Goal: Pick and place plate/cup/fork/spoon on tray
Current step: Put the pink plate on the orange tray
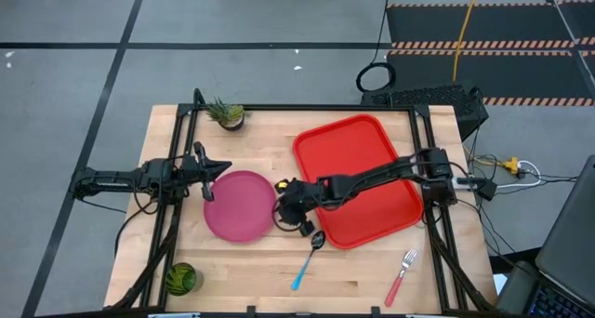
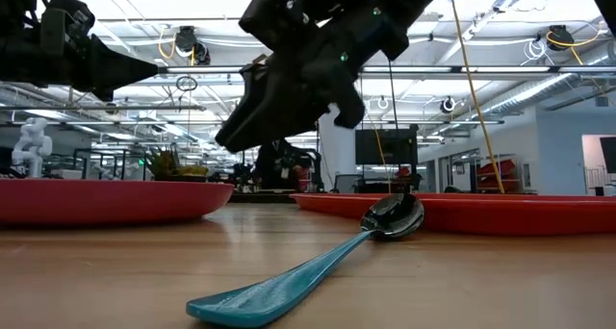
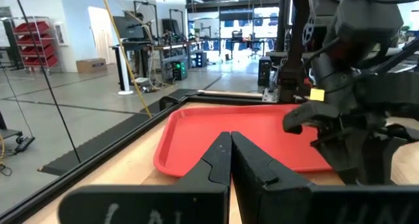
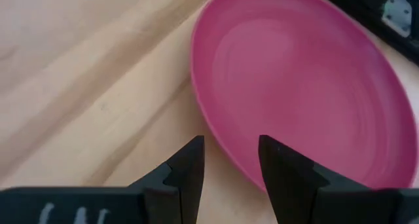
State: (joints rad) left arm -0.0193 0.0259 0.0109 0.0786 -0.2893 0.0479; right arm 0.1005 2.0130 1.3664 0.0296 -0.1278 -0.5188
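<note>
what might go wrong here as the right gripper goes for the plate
The right gripper, open, sits at the rim of the plate, which lies flat on the table; the fingers may slide over the edge rather than grip it. The spoon lies just beside that arm and could get knocked. The left gripper, shut, sits at the plate's opposite edge, leaving little room.

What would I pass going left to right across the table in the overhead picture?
Left gripper → plate → right gripper → spoon → tray, with the fork lying in front of its right part.
</note>
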